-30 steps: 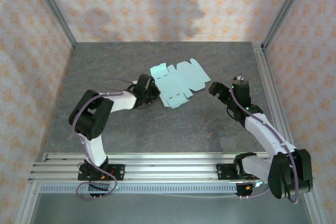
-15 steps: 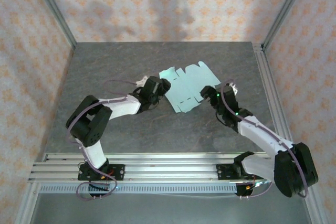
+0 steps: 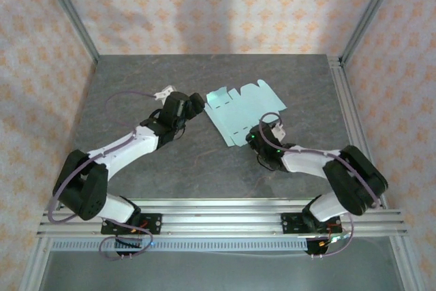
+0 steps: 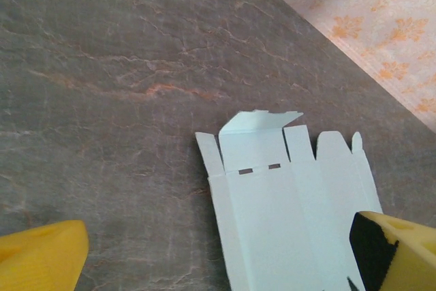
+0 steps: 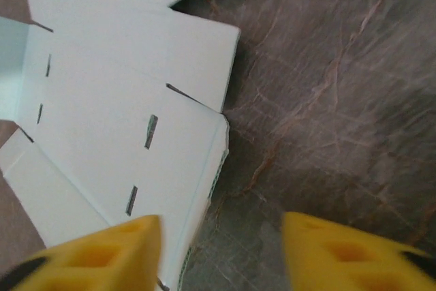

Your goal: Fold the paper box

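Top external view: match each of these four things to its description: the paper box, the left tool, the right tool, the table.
Things:
1. paper box
2. left tool
3. right tool
4. table

Descriptions:
A. grey marbled surface
B. at the sheet's near right edge
C. pale mint, spread out unfolded
D. at the sheet's left edge

Pairs: 1-C, 2-D, 3-B, 4-A

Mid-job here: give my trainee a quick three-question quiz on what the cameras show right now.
1. True or false: the paper box is already folded into a closed box.
2. What does it lie on? A) grey stone-look table B) wooden tray C) blue cloth
3. Left gripper: are its fingers apart or together?
Key: 1 false, it is still a flat sheet. 2 A. 3 apart.
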`<state>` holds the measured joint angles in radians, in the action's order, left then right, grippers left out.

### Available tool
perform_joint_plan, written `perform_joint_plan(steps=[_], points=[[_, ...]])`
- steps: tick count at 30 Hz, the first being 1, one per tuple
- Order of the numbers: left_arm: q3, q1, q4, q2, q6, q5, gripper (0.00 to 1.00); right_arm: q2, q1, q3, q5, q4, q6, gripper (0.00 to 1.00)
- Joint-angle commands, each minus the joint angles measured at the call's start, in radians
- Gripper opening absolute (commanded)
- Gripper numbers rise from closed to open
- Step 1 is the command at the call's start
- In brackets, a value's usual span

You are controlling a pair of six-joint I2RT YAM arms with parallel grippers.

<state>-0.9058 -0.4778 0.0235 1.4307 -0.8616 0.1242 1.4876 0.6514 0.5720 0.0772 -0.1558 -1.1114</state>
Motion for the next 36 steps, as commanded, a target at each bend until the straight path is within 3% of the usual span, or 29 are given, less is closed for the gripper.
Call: perform_joint_plan(steps=[1,5,9,11,15,23,26,31,33,36], points=[[0.029,0.000,0.079,-0.029,0.066,0.055,1.00,0.040,0.014,0.044,0.001,-0.064,-0.032,0.34],[0.048,0.001,0.089,-0.046,0.072,0.057,1.00,0.051,0.009,0.065,0.026,-0.026,0.018,0.13],[0.053,0.005,0.092,-0.052,0.084,0.047,1.00,0.045,-0.013,0.094,0.016,0.056,0.101,0.00],[0.050,0.006,0.092,-0.049,0.096,0.037,1.00,0.042,-0.036,0.106,-0.012,0.087,0.167,0.00],[0.040,0.015,0.098,-0.048,0.124,0.014,1.00,0.053,-0.108,0.165,-0.180,0.161,0.405,0.00],[0.001,0.090,0.155,-0.073,0.212,-0.092,1.00,0.208,-0.231,0.493,-0.526,0.717,1.060,0.00],[-0.018,0.116,0.191,-0.075,0.246,-0.118,1.00,0.306,-0.246,0.635,-0.509,0.885,1.236,0.00],[-0.072,0.130,0.255,-0.048,0.289,-0.170,1.00,0.455,-0.265,0.881,-0.455,1.037,1.378,0.00],[-0.095,0.130,0.274,-0.034,0.300,-0.210,1.00,0.491,-0.268,0.969,-0.426,1.086,1.406,0.17],[-0.111,0.130,0.282,-0.016,0.305,-0.254,1.00,0.469,-0.268,1.018,-0.417,1.093,1.392,0.56]])
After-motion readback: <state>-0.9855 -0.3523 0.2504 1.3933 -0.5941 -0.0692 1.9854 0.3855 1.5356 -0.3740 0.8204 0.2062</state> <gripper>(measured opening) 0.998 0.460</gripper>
